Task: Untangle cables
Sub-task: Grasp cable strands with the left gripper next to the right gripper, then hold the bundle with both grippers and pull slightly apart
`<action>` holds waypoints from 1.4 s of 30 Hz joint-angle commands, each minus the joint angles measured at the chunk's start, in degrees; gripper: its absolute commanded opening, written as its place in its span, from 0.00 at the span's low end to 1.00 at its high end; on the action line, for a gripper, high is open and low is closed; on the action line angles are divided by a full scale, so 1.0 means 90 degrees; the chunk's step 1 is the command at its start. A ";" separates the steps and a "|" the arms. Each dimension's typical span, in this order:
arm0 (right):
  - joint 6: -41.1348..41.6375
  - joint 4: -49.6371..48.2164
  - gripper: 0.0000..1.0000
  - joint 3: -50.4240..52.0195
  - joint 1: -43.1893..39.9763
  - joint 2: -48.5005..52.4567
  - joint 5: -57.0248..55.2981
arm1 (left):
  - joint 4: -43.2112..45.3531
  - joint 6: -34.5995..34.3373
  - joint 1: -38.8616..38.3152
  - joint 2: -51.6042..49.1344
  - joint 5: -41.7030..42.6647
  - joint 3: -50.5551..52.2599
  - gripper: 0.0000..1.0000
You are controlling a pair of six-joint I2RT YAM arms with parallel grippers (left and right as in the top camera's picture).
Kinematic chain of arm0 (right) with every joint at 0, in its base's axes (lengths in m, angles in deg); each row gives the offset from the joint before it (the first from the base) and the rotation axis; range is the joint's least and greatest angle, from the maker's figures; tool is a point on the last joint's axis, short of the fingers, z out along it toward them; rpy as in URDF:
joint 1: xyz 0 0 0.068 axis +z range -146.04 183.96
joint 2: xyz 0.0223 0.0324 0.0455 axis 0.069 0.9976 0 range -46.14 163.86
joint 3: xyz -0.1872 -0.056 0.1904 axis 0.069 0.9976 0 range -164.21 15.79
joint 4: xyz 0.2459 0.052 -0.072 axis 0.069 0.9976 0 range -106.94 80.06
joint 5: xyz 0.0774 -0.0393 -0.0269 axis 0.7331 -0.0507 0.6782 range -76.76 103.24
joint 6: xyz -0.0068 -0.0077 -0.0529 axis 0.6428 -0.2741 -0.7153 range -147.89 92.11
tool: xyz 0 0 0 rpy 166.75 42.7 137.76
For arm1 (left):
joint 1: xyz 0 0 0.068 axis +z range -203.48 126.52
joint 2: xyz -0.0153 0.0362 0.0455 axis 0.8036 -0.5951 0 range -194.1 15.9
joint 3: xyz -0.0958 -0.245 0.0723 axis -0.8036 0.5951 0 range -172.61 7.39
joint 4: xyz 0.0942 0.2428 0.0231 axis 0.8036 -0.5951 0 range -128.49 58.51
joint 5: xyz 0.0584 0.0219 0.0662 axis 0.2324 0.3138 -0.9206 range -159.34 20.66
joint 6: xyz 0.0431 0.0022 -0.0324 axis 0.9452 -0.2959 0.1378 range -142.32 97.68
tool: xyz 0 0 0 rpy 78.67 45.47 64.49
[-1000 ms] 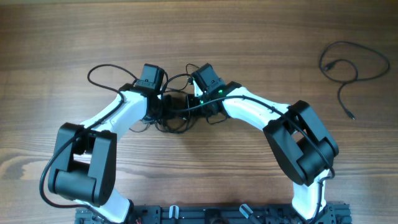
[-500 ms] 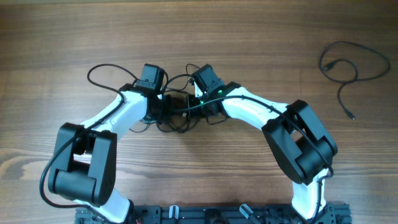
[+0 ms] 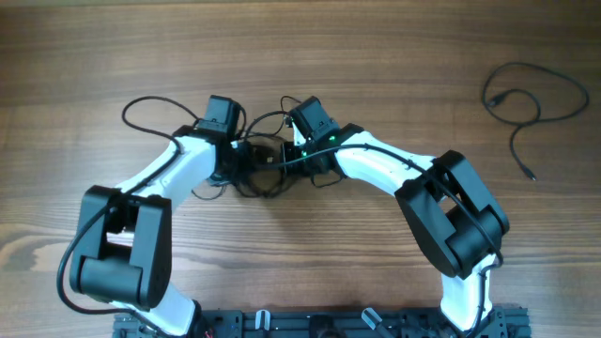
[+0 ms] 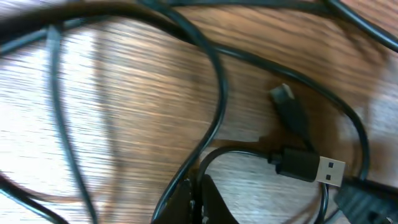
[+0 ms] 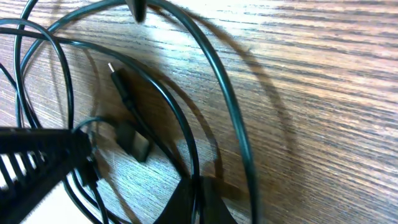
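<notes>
We pinch the tangled cables [image 3: 265,178] with both grippers.
Left gripper [image 4: 199,200] and right gripper [image 5: 198,199] are both shut, each on a strand of the bunch lying on the table [image 3: 394,56] between our arms.

the overhead camera looked straight down from high above the cables [image 3: 258,185], taking in the whole table [image 3: 394,56]. each wrist camera sat very close over the cables, tilted down at the wood. all three views shared the cables.
</notes>
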 commanded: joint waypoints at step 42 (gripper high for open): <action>-0.0517 0.0877 0.04 0.0046 -0.0872 -0.0661 -0.0568 | -0.0396 -0.0498 0.1445 0.1957 -0.0061 0.0058 0.04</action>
